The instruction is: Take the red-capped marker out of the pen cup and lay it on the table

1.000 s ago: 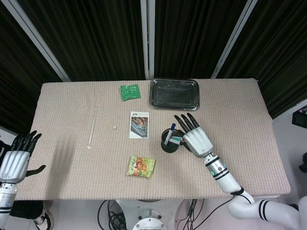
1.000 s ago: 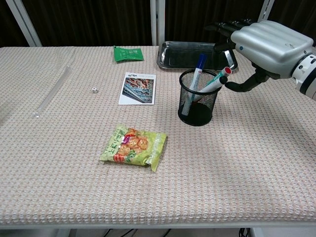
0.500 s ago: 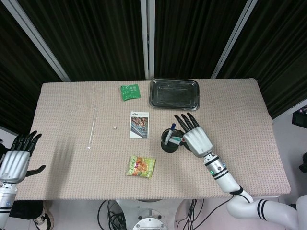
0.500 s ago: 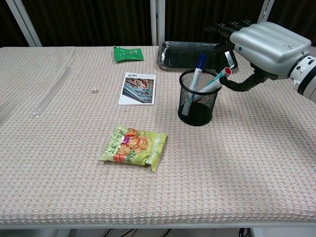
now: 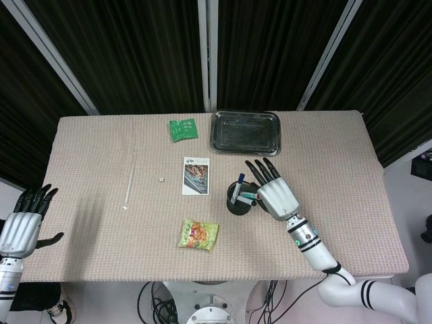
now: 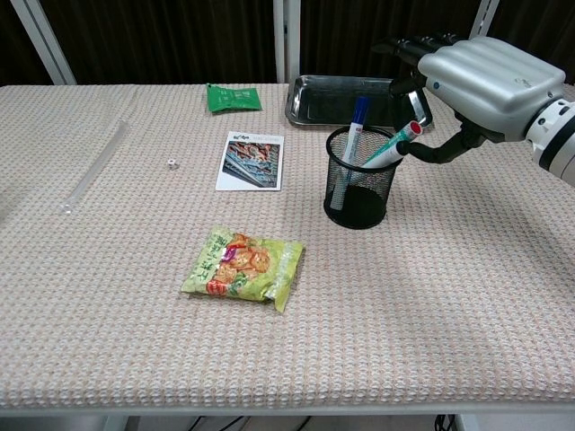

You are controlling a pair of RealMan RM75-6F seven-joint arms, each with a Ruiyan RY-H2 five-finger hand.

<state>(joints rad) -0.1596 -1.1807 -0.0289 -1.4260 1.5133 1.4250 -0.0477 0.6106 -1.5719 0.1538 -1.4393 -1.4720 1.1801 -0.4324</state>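
The black mesh pen cup [image 6: 359, 189] [image 5: 237, 202] stands upright near the table's middle right. Inside it the red-capped marker [image 6: 390, 150] [image 5: 248, 196] leans to the right, its red cap above the rim. A blue-capped marker [image 6: 351, 144] leans in the cup too. My right hand [image 6: 481, 76] [image 5: 275, 192] hovers just right of and above the cup, fingers spread over its far side. Its thumb lies close beside the red cap; the hand is closing on the red-capped marker. My left hand [image 5: 20, 226] hangs off the table's left front edge, fingers apart and holding nothing.
A metal tray [image 6: 296, 103] [image 5: 245, 132] lies just behind the cup. A picture card [image 6: 251, 162], a small die [image 6: 172, 163] and a clear rod [image 6: 94, 166] lie to the left. A green packet [image 6: 232, 96] sits at the back, a snack bag [image 6: 243, 267] in front.
The blue-capped marker has tipped slightly left in the cup. My right hand has barely shifted beside the cup, and my left hand has not moved.
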